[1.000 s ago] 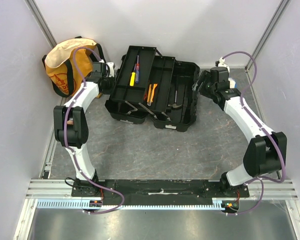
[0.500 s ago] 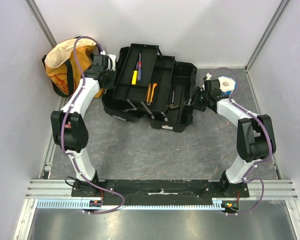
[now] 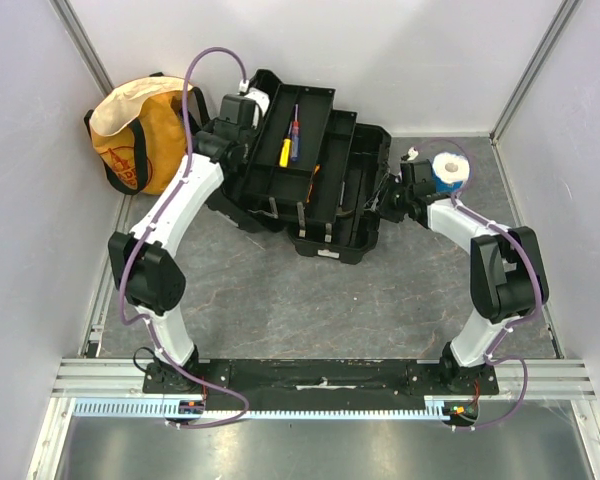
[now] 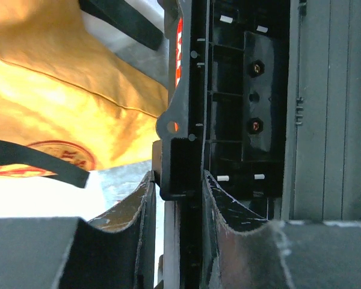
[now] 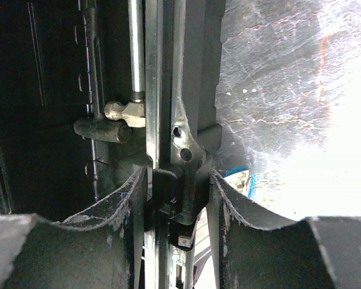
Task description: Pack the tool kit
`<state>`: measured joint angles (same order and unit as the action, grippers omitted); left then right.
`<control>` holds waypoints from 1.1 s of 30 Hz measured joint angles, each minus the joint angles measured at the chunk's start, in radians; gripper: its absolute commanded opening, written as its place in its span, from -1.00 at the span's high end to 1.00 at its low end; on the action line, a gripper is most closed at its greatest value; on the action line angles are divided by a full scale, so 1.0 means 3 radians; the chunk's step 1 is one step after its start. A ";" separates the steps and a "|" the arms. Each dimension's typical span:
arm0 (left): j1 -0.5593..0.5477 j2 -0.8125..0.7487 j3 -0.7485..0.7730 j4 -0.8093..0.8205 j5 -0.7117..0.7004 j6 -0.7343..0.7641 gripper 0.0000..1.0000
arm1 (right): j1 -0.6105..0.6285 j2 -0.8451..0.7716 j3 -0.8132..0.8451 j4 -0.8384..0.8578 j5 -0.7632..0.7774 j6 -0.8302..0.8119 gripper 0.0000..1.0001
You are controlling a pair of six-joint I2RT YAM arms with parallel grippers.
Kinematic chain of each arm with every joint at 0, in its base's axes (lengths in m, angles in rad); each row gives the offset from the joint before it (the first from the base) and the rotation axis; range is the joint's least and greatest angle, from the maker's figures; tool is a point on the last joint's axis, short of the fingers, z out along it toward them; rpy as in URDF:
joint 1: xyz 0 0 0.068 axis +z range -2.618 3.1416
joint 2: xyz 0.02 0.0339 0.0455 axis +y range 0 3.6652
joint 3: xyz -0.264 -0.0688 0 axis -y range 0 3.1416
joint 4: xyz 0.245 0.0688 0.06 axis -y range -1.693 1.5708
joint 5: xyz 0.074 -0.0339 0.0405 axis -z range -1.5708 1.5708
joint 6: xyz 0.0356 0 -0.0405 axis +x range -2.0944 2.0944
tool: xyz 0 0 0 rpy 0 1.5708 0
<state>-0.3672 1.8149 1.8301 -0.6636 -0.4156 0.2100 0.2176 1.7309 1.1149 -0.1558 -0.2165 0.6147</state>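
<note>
Top view: fingertips of left gripper (image 4: pixel 177 195) hidden behind 10 o'clock wall of large black plastic toolbox (image 3: pixel 370 150). Right gripper (image 5: pixel 179 198) tips hidden at its 3 o'clock rim. Contents of lower bin (image 3: pixel 355 185) too dark to name.

Left wrist: yellow-orange fabric bag (image 4: pixel 66 102) cut off at 9 and 12 o'clock.

Right wrist: metal shaft (image 5: pixel 134 42) cut off at 12. Blue item (image 5: pixel 245 176) half hidden behind finger. Whether fingers press the rim unclear.

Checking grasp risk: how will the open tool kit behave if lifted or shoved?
Probably rigid: the tool kit looks like hard black plastic. Likely heavy, with a hammer inside. Its raised tray may swing and the screwdrivers slide.
</note>
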 measured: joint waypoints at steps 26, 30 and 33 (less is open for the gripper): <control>-0.1334 0.0175 -0.0067 0.1333 -0.1817 0.1886 0.94 | 0.0278 0.0287 0.0326 0.0015 0.0197 0.0239 0.28; -0.1427 0.0253 -0.0066 0.1476 -0.1957 0.2064 0.54 | 0.0278 0.0294 0.0331 0.0011 0.0196 0.0245 0.28; -0.1500 0.0333 -0.0066 0.1634 -0.2078 0.2237 0.49 | 0.0278 0.0298 0.0332 0.0010 0.0196 0.0248 0.28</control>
<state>-0.8173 1.9148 1.8103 -0.1734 -1.0389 0.8810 0.3012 1.8202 1.2144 -0.1528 -0.1577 0.6891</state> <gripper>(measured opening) 0.363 0.461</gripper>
